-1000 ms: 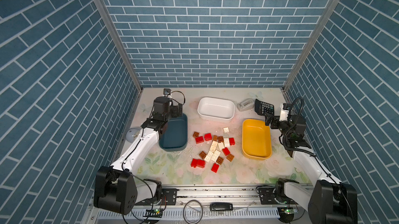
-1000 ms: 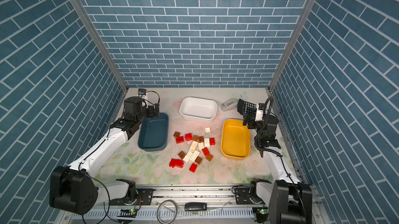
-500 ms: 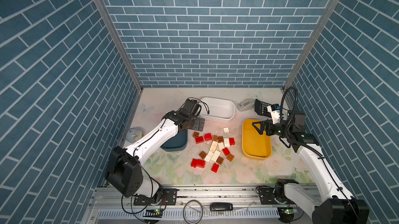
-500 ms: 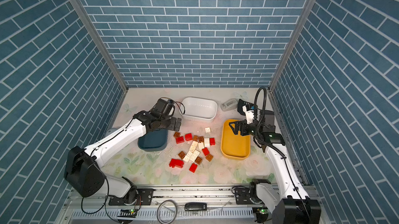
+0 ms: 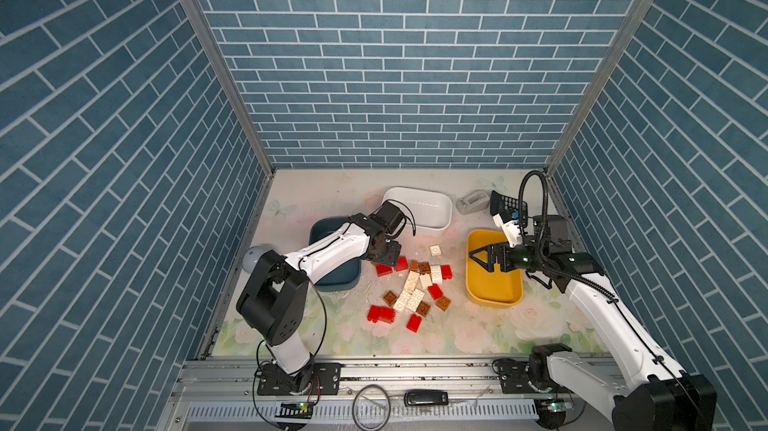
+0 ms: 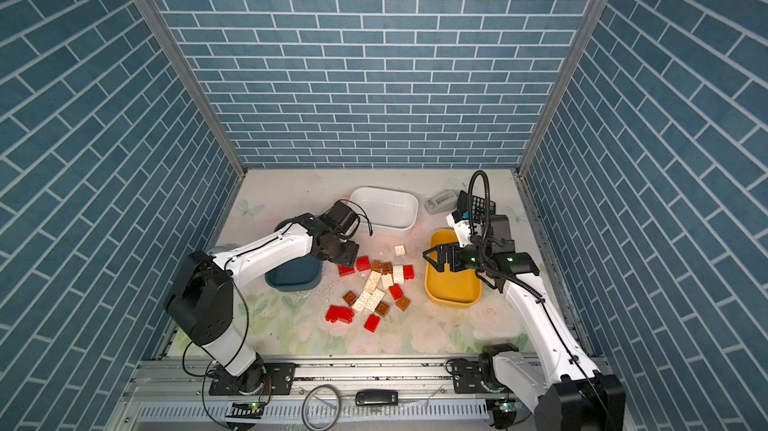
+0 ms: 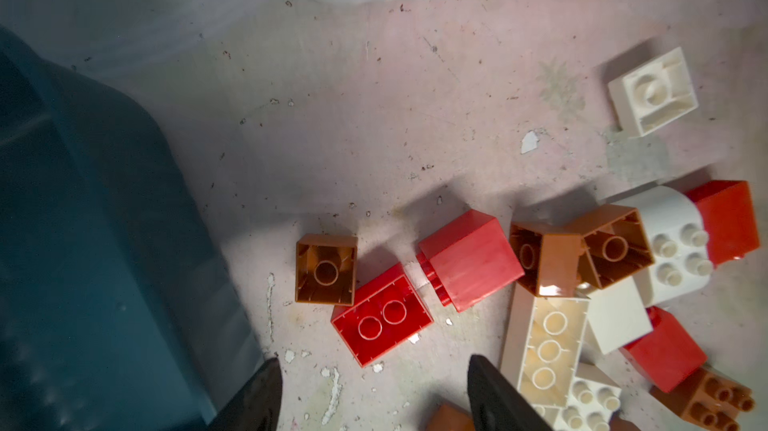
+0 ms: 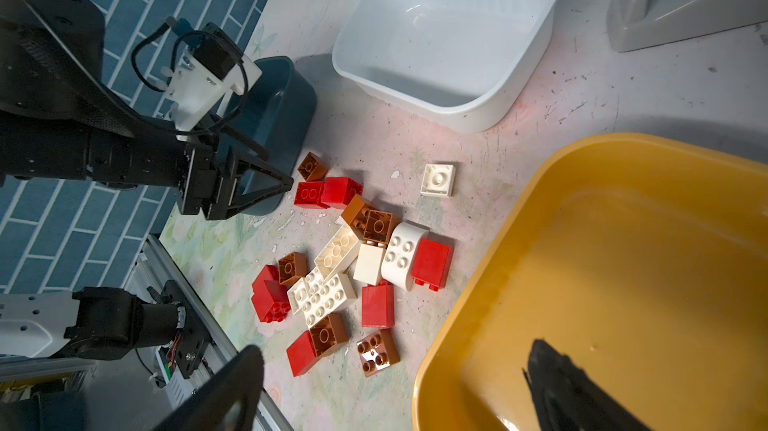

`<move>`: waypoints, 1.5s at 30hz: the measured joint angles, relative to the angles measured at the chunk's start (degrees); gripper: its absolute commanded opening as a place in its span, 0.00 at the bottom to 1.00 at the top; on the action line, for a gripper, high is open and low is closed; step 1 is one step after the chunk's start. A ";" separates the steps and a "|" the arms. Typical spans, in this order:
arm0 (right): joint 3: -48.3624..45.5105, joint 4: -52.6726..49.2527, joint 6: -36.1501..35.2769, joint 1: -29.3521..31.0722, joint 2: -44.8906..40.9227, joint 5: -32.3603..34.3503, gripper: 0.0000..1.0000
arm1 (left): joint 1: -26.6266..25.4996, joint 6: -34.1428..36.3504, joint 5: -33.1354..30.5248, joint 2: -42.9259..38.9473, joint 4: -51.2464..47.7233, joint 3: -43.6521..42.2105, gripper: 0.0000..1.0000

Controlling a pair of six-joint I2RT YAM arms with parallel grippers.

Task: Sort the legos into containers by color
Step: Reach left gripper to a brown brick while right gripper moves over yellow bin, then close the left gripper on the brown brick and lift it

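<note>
Centre frame: left gripper (image 5: 384, 256), fingers (image 7: 257, 400) apart and empty, hovered by an upturned red brick (image 7: 380, 314), best straddled squarely. Right gripper (image 5: 480, 260) gaped empty over the yellow tub (image 5: 494, 296).

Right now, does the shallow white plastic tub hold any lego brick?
No, the shallow white plastic tub shows only its bare floor in the right wrist view.

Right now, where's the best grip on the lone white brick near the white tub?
Come from the top, jaws across two opposite outer walls of the white brick. It lies flat, hollow side up, is square, and sits clear of the other legos. All four walls look free, so either pair should do. Avoid the thin inner ribs.
</note>
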 measured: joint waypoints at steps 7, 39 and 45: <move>-0.02 -0.39 0.02 0.63 0.04 0.09 0.99 | 1.73 2.80 -1.99 4.59 0.37 1.68 0.63; -0.35 -0.92 1.55 0.85 1.33 -2.64 0.99 | 3.72 3.54 0.81 12.17 3.10 2.38 0.31; -0.02 -0.94 1.57 0.85 1.44 -2.78 0.99 | 3.72 2.78 1.75 12.00 0.24 5.11 0.31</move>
